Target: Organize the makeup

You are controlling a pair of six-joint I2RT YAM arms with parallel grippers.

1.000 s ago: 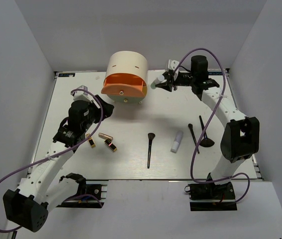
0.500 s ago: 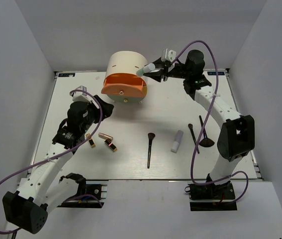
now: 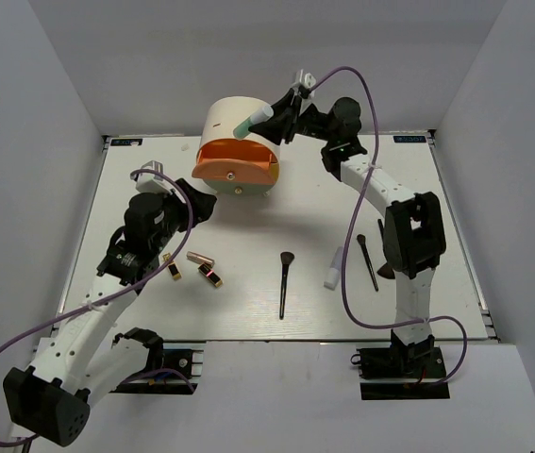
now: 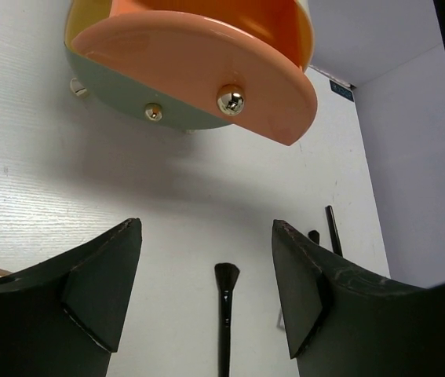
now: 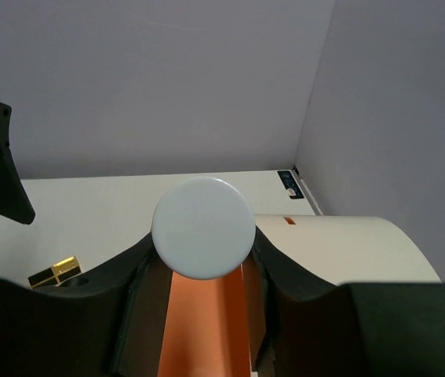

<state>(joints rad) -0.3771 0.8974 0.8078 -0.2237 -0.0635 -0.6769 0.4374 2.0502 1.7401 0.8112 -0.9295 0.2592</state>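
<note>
My right gripper (image 3: 279,120) is shut on the small green-capped bottle (image 3: 252,124) and holds it in the air over the cream half-round box (image 3: 229,118), above its open orange drawer (image 3: 236,162). In the right wrist view the bottle's pale cap (image 5: 203,227) sits between my fingers, with the drawer (image 5: 206,330) below. My left gripper (image 3: 199,209) is open and empty, low over the table in front of the box; a black-handled brush (image 4: 225,314) lies on the table ahead of its fingers (image 4: 100,290). Three lipsticks (image 3: 200,259), this brush (image 3: 284,281) and a white tube (image 3: 335,269) lie on the table.
Two more black brushes (image 3: 368,261) lie at the right, the fan-shaped one partly hidden behind my right arm (image 3: 409,236). The box's lower drawers have round metal knobs (image 4: 230,100). Grey walls enclose the white table (image 3: 154,170) on three sides.
My right arm has swung left and up with the bottle, from right of the box to over its open drawer. The left arm has hardly moved.
</note>
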